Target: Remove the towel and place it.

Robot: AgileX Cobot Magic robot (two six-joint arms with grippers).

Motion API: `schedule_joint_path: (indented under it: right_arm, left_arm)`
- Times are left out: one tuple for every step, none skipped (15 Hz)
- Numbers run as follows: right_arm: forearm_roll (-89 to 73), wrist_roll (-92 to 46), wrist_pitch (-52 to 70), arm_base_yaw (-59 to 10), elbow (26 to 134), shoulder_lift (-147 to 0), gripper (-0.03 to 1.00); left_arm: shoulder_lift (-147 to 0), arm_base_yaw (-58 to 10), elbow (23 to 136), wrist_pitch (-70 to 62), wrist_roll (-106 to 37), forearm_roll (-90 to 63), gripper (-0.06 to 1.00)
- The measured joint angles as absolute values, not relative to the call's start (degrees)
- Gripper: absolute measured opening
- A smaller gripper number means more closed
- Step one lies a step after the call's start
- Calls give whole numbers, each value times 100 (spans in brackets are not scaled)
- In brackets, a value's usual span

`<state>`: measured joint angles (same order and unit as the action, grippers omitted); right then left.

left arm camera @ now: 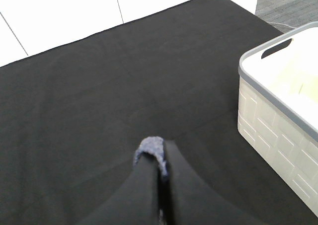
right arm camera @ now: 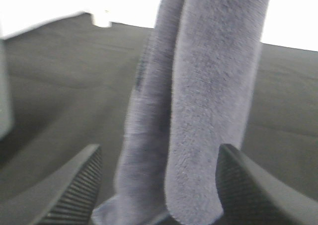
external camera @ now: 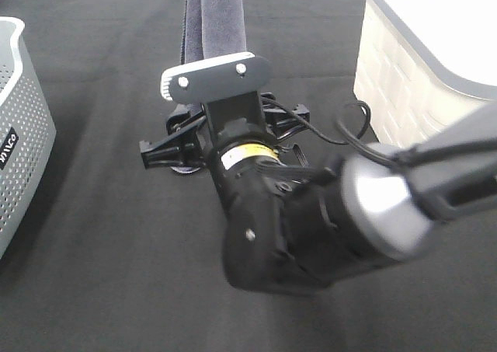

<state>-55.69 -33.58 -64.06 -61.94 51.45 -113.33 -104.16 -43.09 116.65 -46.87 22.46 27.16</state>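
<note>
Left claw (left arm camera: 160, 155) pinches the towel's (left arm camera: 150, 146) top; right claw (right arm camera: 159, 150) spread astride its hanging lower edge.

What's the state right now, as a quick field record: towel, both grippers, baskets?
towel: grey-purple, hanging down in a long fold, not yet set down
left gripper: fingers shut on a bunch of the towel, holding it up
right gripper: fingers open, one on each side of the hanging towel, not closed on it
white basket: right side of the high view
grey perforated basket: left edge of the high view
black table cover: under both arms
</note>
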Motion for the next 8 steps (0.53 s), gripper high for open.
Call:
schedule_joint_path:
  right_arm:
    - [-5930, -3655, -6406, -6194, 5363, -11425, 65]
    - [-6148, -3810, -6360, -6194, 5518, -11505, 65]
    - [-6234, -3873, -6337, -6194, 5638, -11591, 65]
    - [-6285, -3902, -6320, -6182, 5747, -11683, 65]
    - [-6314, -3885, -6308, -6148, 5844, -11797, 65]
    - [-6388, -3782, -6303, -6050, 5953, -11923, 65]
    - [-6452, -3678, -6303, -5924, 6033, -12021, 65]
    - [-6480, -3627, -6262, -5827, 6073, -12089, 65]
  left_arm:
    - [-10428, -4309, 11665, -4687, 2269, 2739, 0]
    - [-10428, -4309, 11665, -4675, 2286, 2762, 0]
    - [-10428, -4309, 11665, -4670, 2292, 2802, 0]
    - [-10428, -4309, 11665, -4670, 2298, 2807, 0]
    - [-10428, -4309, 11665, -4670, 2309, 2807, 0]
    - [-10428, -4309, 11665, -4670, 2309, 2807, 0]
    - [-10428, -4309, 11665, -4670, 2309, 2807, 0]
    - [-10428, -4309, 11665, -4670, 2309, 2807, 0]
